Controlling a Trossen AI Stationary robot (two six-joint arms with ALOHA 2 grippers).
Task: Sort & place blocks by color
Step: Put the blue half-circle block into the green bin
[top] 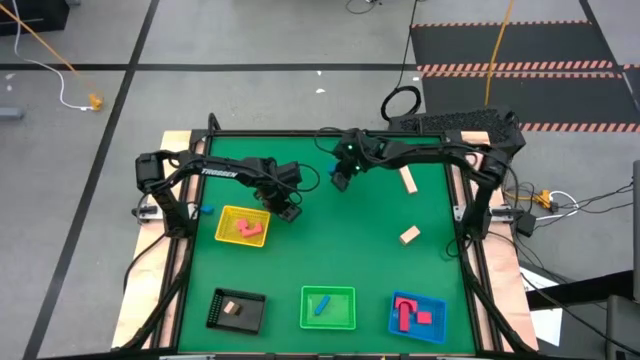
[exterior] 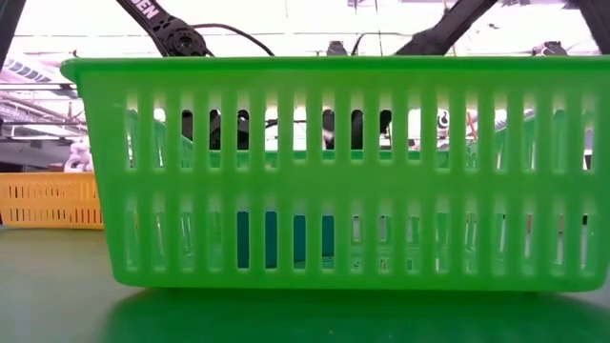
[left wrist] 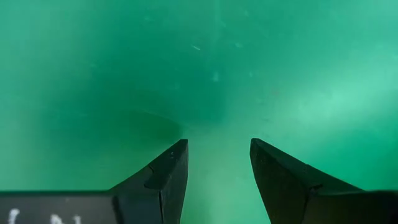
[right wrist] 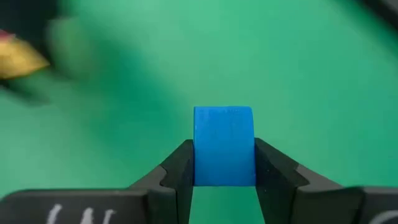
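My right gripper hangs over the far middle of the green mat, shut on a small blue block. My left gripper stands open just right of the yellow tray, and its wrist view shows only bare mat between the fingers. Two cream blocks lie flat on the mat at the right. The yellow tray holds pink and red blocks. The black tray holds a cream one, the green tray a blue bar, and the blue tray red and pink pieces. My right gripper pinches the blue block by two opposite sides between its two fingers. The block's far end juts out past the fingertips. The fingers slant down toward the mat. The block seems clear of the mat and sits straight in the hold.
The black, green and blue trays line the near edge. In the low view the green tray's slotted wall fills the picture, with the yellow tray behind it at the left. A small blue piece lies by the table's left rim. Bare mat lies in the middle.
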